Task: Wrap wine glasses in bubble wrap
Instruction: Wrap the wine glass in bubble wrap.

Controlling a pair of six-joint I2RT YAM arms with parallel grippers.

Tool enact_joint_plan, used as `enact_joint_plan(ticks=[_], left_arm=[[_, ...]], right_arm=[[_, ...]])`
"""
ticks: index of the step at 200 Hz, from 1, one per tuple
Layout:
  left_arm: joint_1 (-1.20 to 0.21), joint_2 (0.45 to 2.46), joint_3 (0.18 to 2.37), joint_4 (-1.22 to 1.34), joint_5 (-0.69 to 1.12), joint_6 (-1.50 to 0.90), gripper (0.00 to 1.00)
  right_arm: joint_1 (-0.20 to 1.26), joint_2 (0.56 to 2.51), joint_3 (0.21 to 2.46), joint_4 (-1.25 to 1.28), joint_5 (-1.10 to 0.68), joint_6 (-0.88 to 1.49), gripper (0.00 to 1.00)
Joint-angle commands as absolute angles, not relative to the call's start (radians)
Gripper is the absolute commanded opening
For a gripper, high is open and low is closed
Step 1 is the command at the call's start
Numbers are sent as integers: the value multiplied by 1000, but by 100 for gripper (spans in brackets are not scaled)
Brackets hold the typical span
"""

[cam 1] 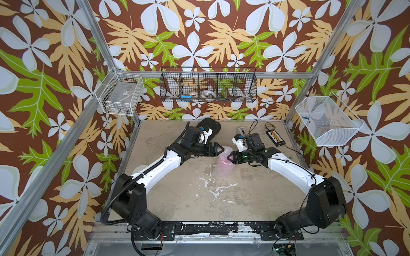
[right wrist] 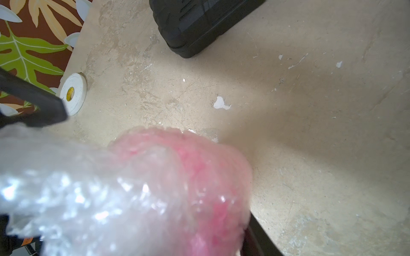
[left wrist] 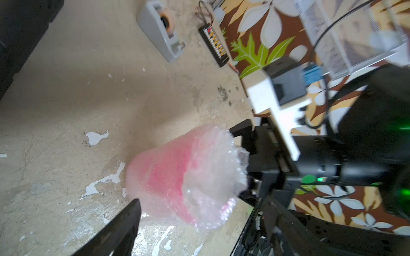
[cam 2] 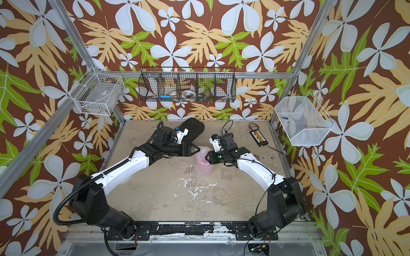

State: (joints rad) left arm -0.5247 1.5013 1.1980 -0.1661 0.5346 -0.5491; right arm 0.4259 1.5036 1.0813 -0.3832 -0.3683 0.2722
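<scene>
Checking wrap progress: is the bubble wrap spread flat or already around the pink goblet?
Wrapped around: the goblet shows pink through the bubble wrap enclosing it.

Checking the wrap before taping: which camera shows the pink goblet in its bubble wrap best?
The left wrist view: the goblet shows pink through the bubble wrap, with the right gripper closed on the bunched end. The right wrist view is too close and blurred; both top views show it small, beside the right gripper.

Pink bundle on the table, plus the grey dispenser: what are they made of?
Clear bubbly plastic wrap: thin glossy film, glinting bubbles, see-through. Pink cup-shaped goblet inside: opaque, probably plastic; blurred, so uncertain. Grey wedge-shaped tape dispenser: matte moulded plastic, likely.
</scene>
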Motion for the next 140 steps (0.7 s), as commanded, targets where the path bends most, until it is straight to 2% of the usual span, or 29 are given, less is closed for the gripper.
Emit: enact_joint_plan(ticks=[1,56,98,122,140], left_arm=[[-502,1479,1204,-102,541,-588,89],[-523,1629,1281,-174,482,-545,87],[-601,1670,1320,-265,422,-472,79],[-607,1665,1262,-270,390,-474,72],[-607,1655,1230,-273,358,-472,71]], right_arm=[[429,1509,1073,-492,-308,241,48],[432,1505,1068,-479,-313,249,47],[438,1514,1071,-469,-314,252,47],[437,1519,1075,-468,-315,252,47],[437,1521,1078,-468,-317,252,46]])
